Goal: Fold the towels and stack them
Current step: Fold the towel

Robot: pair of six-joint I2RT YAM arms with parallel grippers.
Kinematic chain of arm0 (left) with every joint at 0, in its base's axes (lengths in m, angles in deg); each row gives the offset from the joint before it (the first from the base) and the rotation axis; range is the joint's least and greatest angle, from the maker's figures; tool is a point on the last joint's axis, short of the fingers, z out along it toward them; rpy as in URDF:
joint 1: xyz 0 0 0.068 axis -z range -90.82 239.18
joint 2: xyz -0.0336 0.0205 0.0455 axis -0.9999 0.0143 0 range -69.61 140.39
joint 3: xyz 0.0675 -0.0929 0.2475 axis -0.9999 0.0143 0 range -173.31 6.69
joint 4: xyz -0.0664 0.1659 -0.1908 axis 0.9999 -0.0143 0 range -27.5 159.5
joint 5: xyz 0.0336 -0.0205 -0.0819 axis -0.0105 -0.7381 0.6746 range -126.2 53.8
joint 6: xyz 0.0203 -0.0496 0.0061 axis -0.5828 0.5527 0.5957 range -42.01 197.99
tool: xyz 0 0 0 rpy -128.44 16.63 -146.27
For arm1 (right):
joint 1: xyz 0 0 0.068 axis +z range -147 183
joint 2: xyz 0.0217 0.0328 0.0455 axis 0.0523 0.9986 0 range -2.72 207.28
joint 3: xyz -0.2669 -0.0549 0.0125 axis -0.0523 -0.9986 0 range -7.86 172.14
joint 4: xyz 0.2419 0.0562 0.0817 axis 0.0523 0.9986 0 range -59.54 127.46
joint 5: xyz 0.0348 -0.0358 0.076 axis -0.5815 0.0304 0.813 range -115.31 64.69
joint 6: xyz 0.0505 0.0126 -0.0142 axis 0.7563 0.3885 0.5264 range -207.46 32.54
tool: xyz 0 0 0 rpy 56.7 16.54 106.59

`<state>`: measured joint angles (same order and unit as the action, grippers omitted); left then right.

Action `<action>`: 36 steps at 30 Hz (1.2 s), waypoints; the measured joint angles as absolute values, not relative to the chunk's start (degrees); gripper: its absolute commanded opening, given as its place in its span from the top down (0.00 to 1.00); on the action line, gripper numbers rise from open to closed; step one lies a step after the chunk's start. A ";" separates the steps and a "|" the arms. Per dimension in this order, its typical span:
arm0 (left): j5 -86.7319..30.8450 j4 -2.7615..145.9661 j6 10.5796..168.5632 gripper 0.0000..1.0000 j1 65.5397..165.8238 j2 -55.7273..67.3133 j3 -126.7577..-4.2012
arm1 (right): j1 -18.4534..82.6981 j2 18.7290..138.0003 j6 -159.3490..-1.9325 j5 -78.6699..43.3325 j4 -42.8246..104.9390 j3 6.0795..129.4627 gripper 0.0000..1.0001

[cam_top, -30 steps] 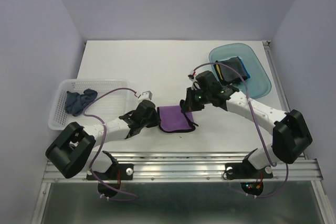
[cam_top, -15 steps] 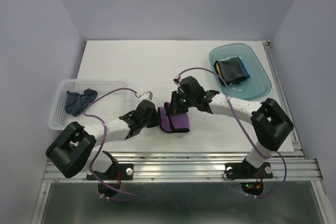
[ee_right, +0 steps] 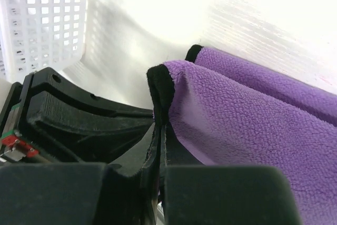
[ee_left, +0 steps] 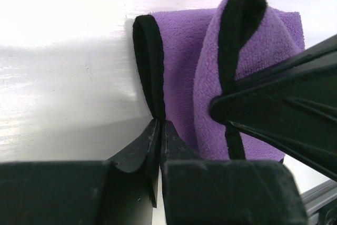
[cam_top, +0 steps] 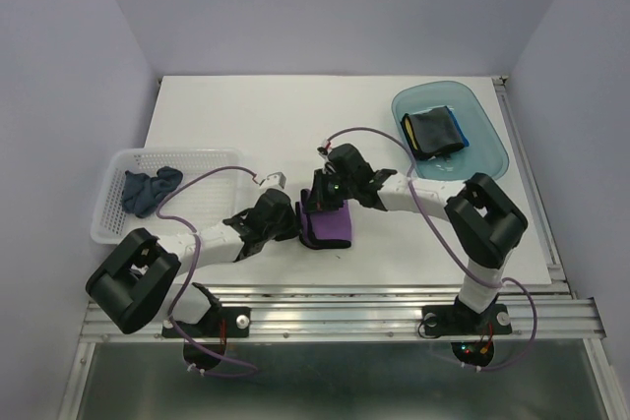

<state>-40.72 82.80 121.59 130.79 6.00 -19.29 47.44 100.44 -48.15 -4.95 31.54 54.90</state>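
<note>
At the far left a crumpled navy towel (cam_top: 150, 189) lies in the white mesh basket (cam_top: 177, 152). To its right, near the front middle of the white table (cam_top: 256, 115), the left gripper (cam_top: 293, 221) pinches the black-edged left hem of the purple towel (cam_top: 333, 228) low against the tabletop. The right gripper (cam_top: 318, 206) nips another black edge between tightly pressed fingers and holds it raised over the lower layer, close above the left gripper, so the cloth is doubled on itself. At the far right a dark folded towel (cam_top: 433, 132) with blue edging sits in the teal tray (cam_top: 492, 156).
</note>
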 measured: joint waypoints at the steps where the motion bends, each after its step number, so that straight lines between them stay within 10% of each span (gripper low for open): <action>1: -40.72 82.78 121.59 0.97 130.79 6.00 -19.27 | 47.44 100.66 -48.15 -4.97 31.30 54.96 0.99; 14: -40.74 81.79 121.85 0.69 130.79 5.61 -19.18 | 47.77 106.16 -47.84 -6.37 27.46 55.55 0.99; 23: -41.64 76.31 123.09 0.60 130.79 -0.84 -19.16 | 47.77 106.62 -47.25 -7.29 26.93 55.60 0.57; 27: -41.81 74.95 123.40 0.31 130.79 -5.61 -19.13 | 47.77 106.01 -47.73 -6.83 27.28 55.86 0.40; 30: -41.88 74.62 123.86 0.30 130.79 -8.27 -19.02 | 47.77 103.52 -48.30 -6.94 28.11 55.86 0.25; 36: -42.16 74.25 123.97 0.35 130.79 -9.04 -18.92 | 47.77 97.16 -49.09 -7.53 28.86 55.86 0.28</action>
<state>-42.16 74.25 123.97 130.79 -9.04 -18.92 47.77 97.16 -49.09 -7.53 28.86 55.86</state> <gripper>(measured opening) 0.686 0.764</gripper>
